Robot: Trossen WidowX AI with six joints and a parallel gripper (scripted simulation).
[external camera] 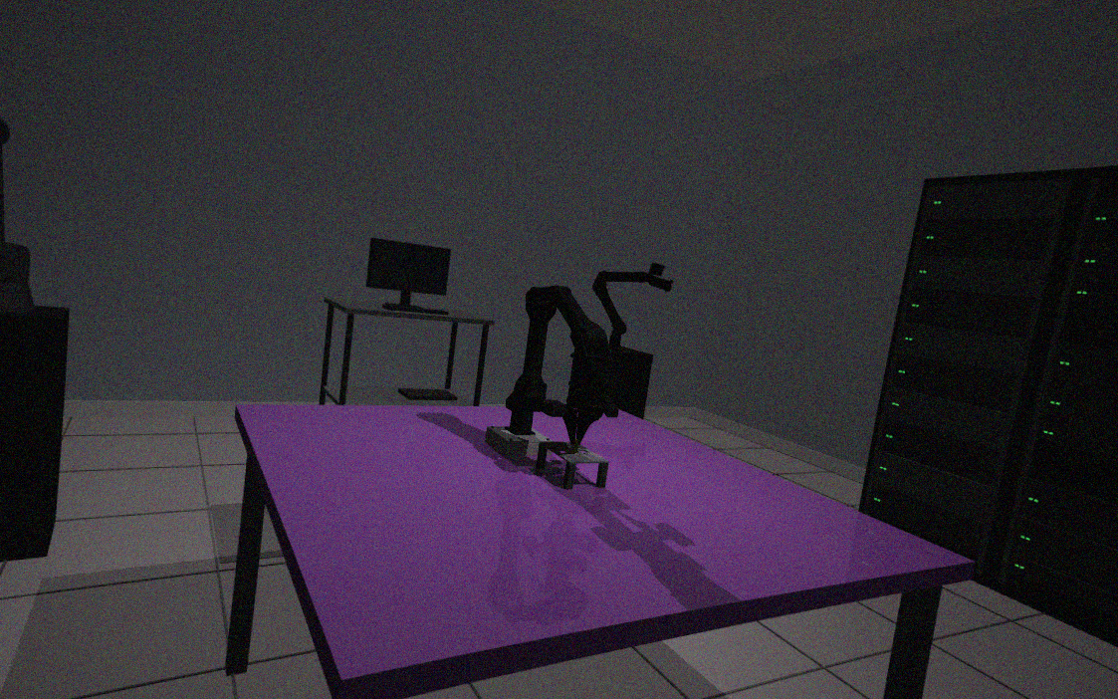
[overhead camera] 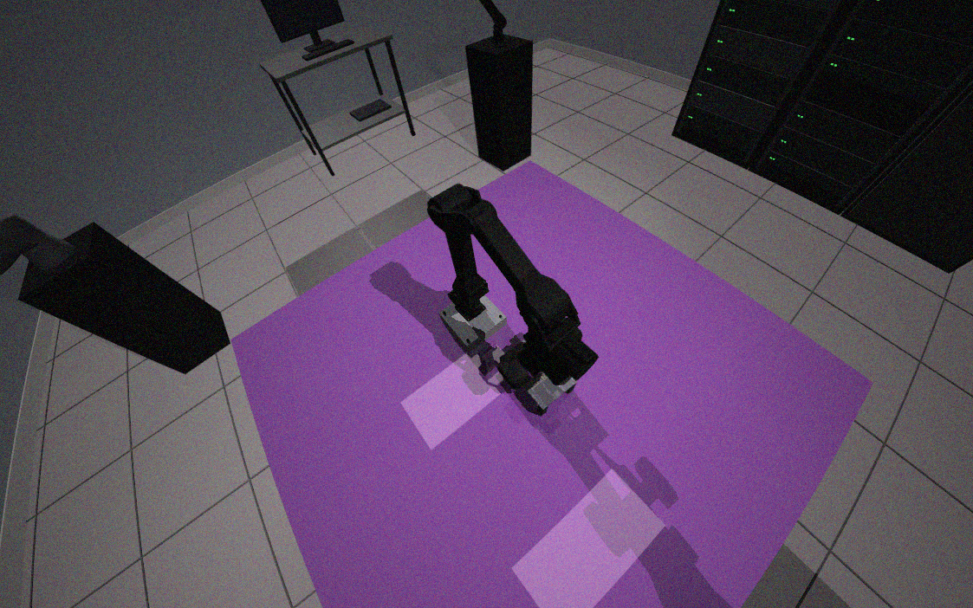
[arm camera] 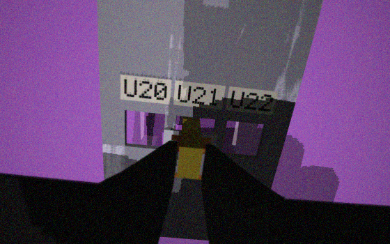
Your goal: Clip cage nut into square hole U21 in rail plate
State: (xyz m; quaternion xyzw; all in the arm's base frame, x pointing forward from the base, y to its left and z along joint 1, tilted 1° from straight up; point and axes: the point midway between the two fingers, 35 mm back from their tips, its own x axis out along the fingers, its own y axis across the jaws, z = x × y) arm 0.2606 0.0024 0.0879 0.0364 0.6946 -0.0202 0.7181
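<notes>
The cage nut (arm camera: 189, 163) shows yellow with orange edges between the fingertips in the wrist view. My gripper (arm camera: 189, 151) (external camera: 575, 446) is shut on it. The nut's upper end overlaps the U21 hole (arm camera: 207, 123) of the grey rail plate (arm camera: 142, 38) (external camera: 590, 457) (overhead camera: 548, 391); purple shows through the hole on both sides of the nut. A small pale piece shows at the left of the nut. The lower part of the hole is hidden by the nut and fingers, and I cannot tell how deep the nut sits. The label U21 (arm camera: 200, 93) is above the hole.
The U20 hole (arm camera: 145, 128) lies left of the nut and the U22 hole (arm camera: 244, 137) right of it. The plate stands on short legs on the purple table (external camera: 423, 556) (overhead camera: 701, 363), close to the arm's pale base (overhead camera: 487, 319) (external camera: 506, 441).
</notes>
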